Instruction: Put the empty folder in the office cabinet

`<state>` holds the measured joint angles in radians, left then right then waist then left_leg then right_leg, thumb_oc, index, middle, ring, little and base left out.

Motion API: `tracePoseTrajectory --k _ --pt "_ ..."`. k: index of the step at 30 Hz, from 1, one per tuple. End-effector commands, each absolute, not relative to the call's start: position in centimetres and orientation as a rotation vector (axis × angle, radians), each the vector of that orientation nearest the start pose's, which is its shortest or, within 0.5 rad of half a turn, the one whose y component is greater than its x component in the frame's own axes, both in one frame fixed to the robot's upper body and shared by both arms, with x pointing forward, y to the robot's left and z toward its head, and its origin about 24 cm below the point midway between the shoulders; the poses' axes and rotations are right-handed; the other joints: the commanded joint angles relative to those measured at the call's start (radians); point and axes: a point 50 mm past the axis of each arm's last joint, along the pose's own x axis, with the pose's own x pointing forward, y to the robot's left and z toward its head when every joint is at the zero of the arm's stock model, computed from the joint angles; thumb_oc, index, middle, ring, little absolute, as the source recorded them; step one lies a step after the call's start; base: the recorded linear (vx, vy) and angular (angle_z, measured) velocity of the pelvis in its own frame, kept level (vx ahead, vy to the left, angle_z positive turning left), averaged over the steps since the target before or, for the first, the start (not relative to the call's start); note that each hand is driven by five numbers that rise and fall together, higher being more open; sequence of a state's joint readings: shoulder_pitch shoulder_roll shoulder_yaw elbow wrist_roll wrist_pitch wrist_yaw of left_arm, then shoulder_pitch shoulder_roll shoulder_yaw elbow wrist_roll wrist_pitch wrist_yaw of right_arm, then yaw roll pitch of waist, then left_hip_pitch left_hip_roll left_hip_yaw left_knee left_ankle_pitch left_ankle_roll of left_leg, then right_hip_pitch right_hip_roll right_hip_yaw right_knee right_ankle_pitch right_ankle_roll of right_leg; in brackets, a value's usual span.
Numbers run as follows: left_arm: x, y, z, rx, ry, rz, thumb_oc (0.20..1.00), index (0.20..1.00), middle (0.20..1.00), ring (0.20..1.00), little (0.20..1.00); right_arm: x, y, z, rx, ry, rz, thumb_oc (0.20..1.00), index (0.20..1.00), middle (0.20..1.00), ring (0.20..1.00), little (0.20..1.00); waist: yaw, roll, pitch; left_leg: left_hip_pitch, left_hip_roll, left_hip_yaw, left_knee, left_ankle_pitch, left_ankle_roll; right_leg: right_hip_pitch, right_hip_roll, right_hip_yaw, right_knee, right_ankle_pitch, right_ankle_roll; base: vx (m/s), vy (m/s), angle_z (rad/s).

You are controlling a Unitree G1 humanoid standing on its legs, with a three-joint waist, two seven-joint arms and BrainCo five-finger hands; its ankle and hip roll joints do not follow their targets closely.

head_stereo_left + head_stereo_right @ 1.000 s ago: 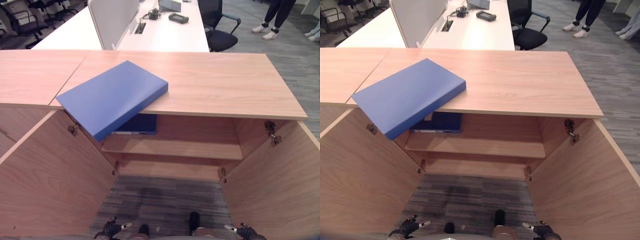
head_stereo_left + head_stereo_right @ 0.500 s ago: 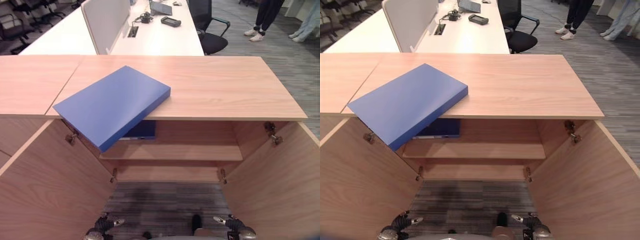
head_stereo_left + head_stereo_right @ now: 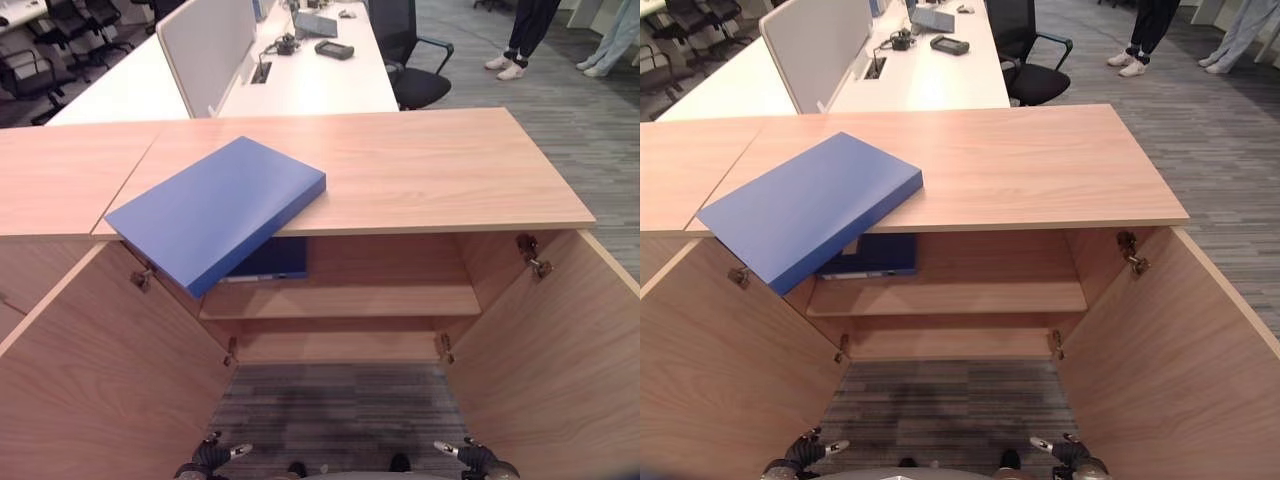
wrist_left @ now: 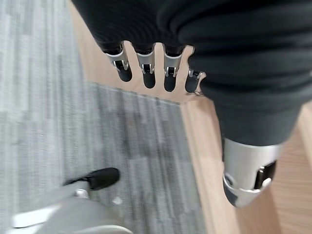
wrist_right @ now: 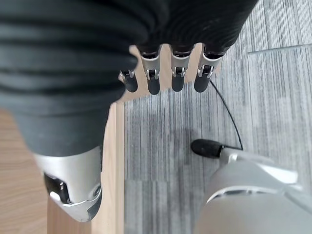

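Overhanging the woodgrain cabinet top, flat matte-blue folder; left hand, right hand, fingers released

You are looking at an open-plan office: a low wooden cabinet stands with both doors swung open onto grey striped carpet. Beyond it runs a long white desk with a grey divider screen and devices on top, flanked by black swivel chairs. A blue folder lies on the cabinet top.
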<state>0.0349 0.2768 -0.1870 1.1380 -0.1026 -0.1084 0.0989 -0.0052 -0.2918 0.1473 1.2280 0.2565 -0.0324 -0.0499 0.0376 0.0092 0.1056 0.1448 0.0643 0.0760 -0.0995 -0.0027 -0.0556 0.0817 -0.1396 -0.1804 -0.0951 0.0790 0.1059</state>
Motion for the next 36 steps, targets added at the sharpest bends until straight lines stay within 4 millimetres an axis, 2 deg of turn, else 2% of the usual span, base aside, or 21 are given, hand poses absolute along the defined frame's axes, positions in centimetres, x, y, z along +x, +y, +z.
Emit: tracePoseTrajectory --k 1,5,8,9,10,11,12,13,14,15,16,18,19,24,28,36 --pt "13.7 25.3 -13.7 0.331 0.945 0.173 1.000 1.000 1.000 1.000 1.000 10.0 -25.9 -15.3 -0.126 1.162 -0.304 1.000 1.000 1.000 1.000 1.000 0.004 -0.028 0.014 -0.017 -0.028 -0.050 0.012 -0.053 -0.014 0.048 -0.036 -0.007 0.041 -0.075 0.078 0.00 0.000 0.00" --pt "15.7 25.2 -12.5 0.321 0.843 0.188 1.000 1.000 1.000 1.000 1.000 9.6 -26.0 -15.4 -0.120 1.170 -0.313 1.000 1.000 1.000 1.000 1.000 0.002 -0.027 0.016 -0.012 -0.022 -0.058 0.012 -0.054 -0.020 0.059 -0.033 -0.014 0.038 -0.084 0.075 0.01 -0.014 0.02" --pt "18.1 25.6 -10.1 0.338 0.676 0.218 1.000 1.000 1.000 1.000 1.000 9.8 -26.0 -15.3 -0.120 1.160 -0.321 1.000 1.000 1.000 1.000 1.000 0.013 -0.029 0.019 -0.012 -0.016 -0.066 0.012 -0.052 -0.024 0.064 -0.028 -0.018 0.045 -0.097 0.072 0.01 -0.031 0.07" --pt "18.1 25.6 -10.1 0.338 0.676 0.218 1.000 1.000 1.000 1.000 1.000 9.8 -26.0 -15.3 -0.120 1.160 -0.321 1.000 1.000 1.000 1.000 1.000 0.013 -0.029 0.019 -0.012 -0.016 -0.066 0.012 -0.052 -0.024 0.064 -0.028 -0.018 0.045 -0.097 0.072 0.00 -0.026 0.10" --pt "18.6 25.8 -9.3 0.352 0.626 0.232 1.000 1.000 1.000 1.000 1.000 9.8 -26.0 -15.3 -0.121 1.157 -0.324 1.000 1.000 1.000 1.000 1.000 0.018 -0.031 0.019 -0.012 -0.015 -0.069 0.012 -0.052 -0.025 0.066 -0.027 -0.021 0.046 -0.099 0.072 0.01 -0.039 0.20" --pt "20.0 26.4 -6.9 0.413 0.492 0.269 1.000 1.000 1.000 1.000 1.000 10.2 -25.9 -15.2 -0.127 1.133 -0.335 1.000 1.000 1.000 1.000 1.000 0.032 -0.034 0.020 -0.013 -0.012 -0.076 0.012 -0.050 -0.027 0.068 -0.025 -0.026 0.048 -0.102 0.071 0.01 -0.039 0.18" --pt "19.9 26.5 -6.9 0.415 0.494 0.270 1.000 1.000 1.000 1.000 1.000 10.2 -25.9 -15.2 -0.128 1.134 -0.334 1.000 1.000 1.000 1.000 1.000 0.031 -0.035 0.019 -0.013 -0.012 -0.076 0.012 -0.050 -0.027 0.069 -0.025 -0.026 0.048 -0.103 0.071 0.00 -0.062 0.13" --pt "20.3 27.1 -4.5 0.527 0.368 0.286 1.000 1.000 1.000 1.000 1.000 10.4 -25.8 -15.1 -0.129 1.112 -0.347 1.000 1.000 1.000 1.000 1.000 0.045 -0.039 0.020 -0.016 -0.011 -0.082 0.012 -0.049 -0.028 0.070 -0.022 -0.030 0.048 -0.105 0.071 0.00 -0.036 0.06" --pt "20.2 27.1 -4.5 0.530 0.370 0.286 1.000 1.000 1.000 1.000 1.000 10.4 -25.7 -15.1 -0.129 1.114 -0.346 1.000 1.000 1.000 1.000 1.000 0.045 -0.040 0.019 -0.016 -0.011 -0.082 0.012 -0.049 -0.028 0.071 -0.023 -0.030 0.048 -0.105 0.071 0.03 -0.086 0.10" --pt "19.8 28.6 -2.0 0.745 0.241 0.339 1.000 1.000 1.000 1.000 1.000 9.9 -25.7 -15.2 -0.135 1.110 -0.368 1.000 1.000 1.000 1.000 1.000 0.064 -0.049 0.012 -0.015 -0.006 -0.085 0.012 -0.053 -0.033 0.080 -0.019 -0.037 0.041 -0.110 0.074 0.03 -0.052 0.11" --pt "19.7 28.7 -2.0 0.748 0.242 0.340 1.000 1.000 1.000 1.000 1.000 9.8 -25.6 -15.2 -0.135 1.111 -0.366 1.000 1.000 1.000 1.000 1.000 0.063 -0.050 0.011 -0.014 -0.006 -0.085 0.012 -0.054 -0.034 0.081 -0.019 -0.037 0.040 -0.110 0.074 0.04 -0.064 0.11" --pt "19.6 29.9 -0.2 0.877 0.158 0.431 1.000 1.000 1.000 1.000 1.000 9.1 -25.5 -15.5 -0.134 1.131 -0.375 1.000 1.000 1.000 1.000 1.000 0.075 -0.056 0.005 -0.013 -0.002 -0.087 0.012 -0.056 -0.037 0.089 -0.016 -0.040 0.035 -0.112 0.075 0.03 -0.039 0.10" --pt "19.5 29.9 -0.1 0.879 0.159 0.433 1.000 1.000 1.000 1.000 1.000 9.1 -25.4 -15.5 -0.135 1.131 -0.374 1.000 1.000 1.000 1.000 1.000 0.074 -0.056 0.005 -0.012 -0.002 -0.087 0.012 -0.057 -0.038 0.089 -0.016 -0.040 0.034 -0.112 0.074 0.03 -0.038 0.08" --pt "19.6 30.9 2.4 0.994 0.043 0.552 1.000 1.000 1.000 1.000 1.000 8.5 -24.8 -15.8 -0.120 1.158 -0.375 1.000 1.000 1.000 1.000 1.000 0.084 -0.060 0.001 -0.010 0.001 -0.092 0.012 -0.060 -0.042 0.097 -0.011 -0.046 0.030 -0.116 0.072 0.00 -0.010 0.01" --pt "19.9 30.7 3.8 1.052 -0.042 0.592 1.000 1.000 1.000 1.000 1.000 8.6 -24.5 -15.8 -0.121 1.151 -0.373 1.000 1.000 1.000 1.000 1.000 0.086 -0.061 0.002 -0.012 0.004 -0.093 0.012 -0.059 -0.044 0.100 -0.008 -0.050 0.027 -0.118 0.070 0.00 -0.016 0.00" --pt "20.0 30.6 5.2 1.092 -0.120 0.636 1.000 1.000 1.000 1.000 1.000 8.6 -24.7 -15.8 -0.131 1.150 -0.389 1.000 1.000 1.000 1.000 1.000 0.085 -0.057 0.006 -0.015 0.008 -0.098 0.012 -0.058 -0.046 0.101 -0.002 -0.052 0.026 -0.120 0.065 0.00 -0.013 0.00"
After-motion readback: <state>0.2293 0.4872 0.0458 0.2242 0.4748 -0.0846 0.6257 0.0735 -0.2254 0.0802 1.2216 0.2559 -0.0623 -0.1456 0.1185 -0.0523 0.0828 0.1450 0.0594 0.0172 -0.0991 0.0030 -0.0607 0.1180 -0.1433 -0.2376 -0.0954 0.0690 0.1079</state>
